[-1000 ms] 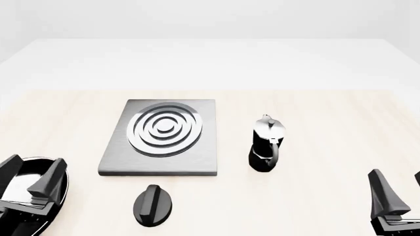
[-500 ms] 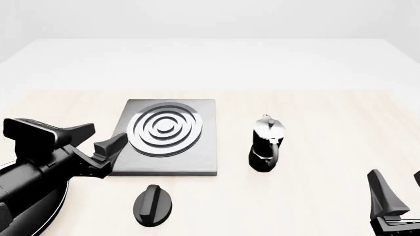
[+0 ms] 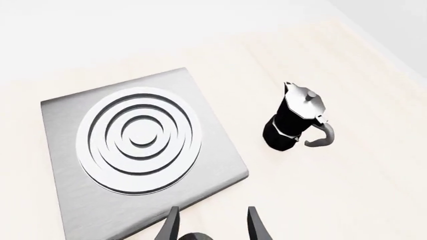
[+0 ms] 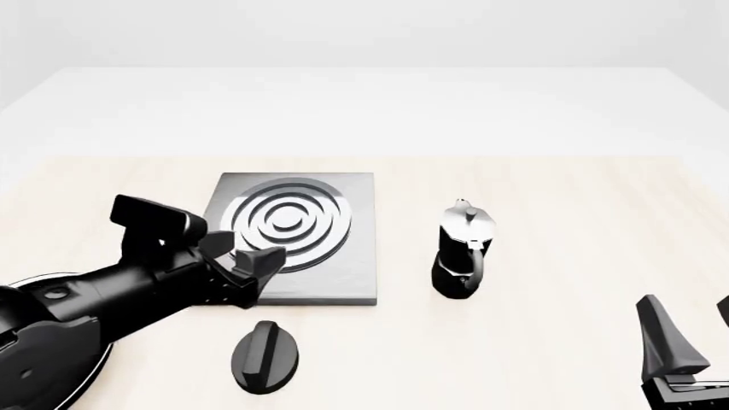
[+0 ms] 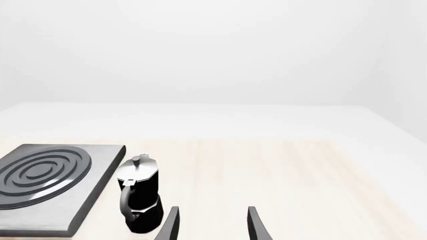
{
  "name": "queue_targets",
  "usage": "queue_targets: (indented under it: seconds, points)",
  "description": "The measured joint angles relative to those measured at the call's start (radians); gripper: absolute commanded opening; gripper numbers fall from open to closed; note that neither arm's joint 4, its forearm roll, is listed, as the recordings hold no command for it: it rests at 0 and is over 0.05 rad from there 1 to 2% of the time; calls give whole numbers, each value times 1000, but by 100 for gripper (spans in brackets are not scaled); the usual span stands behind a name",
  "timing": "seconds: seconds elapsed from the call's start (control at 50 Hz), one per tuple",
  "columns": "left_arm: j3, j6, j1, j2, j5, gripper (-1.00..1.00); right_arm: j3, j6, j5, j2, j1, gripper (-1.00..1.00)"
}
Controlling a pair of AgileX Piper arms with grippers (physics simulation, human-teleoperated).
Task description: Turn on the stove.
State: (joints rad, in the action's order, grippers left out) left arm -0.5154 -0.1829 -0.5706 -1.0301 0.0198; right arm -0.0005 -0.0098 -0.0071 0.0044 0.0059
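Centrally on the pale wooden table: flat square brushed-grey stove slab with 1 round burner of concentric silver rings, separate black ridged knob just in front, small black-and-silver moka pot to the right. Over the slab's front-left corner, above the knob: black left gripper, fingers apart, holding nothing. Low at the right edge: black right gripper, fingers spread, empty.

No text, label, brand, number or sign can be read anywhere: the stove, its knob, the moka pot and the desk all show plain, unmarked surfaces
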Motion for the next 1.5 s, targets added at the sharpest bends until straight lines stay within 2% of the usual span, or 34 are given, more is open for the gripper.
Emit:
queue_targets:
  seconds: [0.4,1.5]
  points:
    - [-8,-64,-70,-111,-15,100,0,6,-1,6,-3,100]
    - [136,-148,5,-306,-197,100,0,16,-4,13,-5,100]
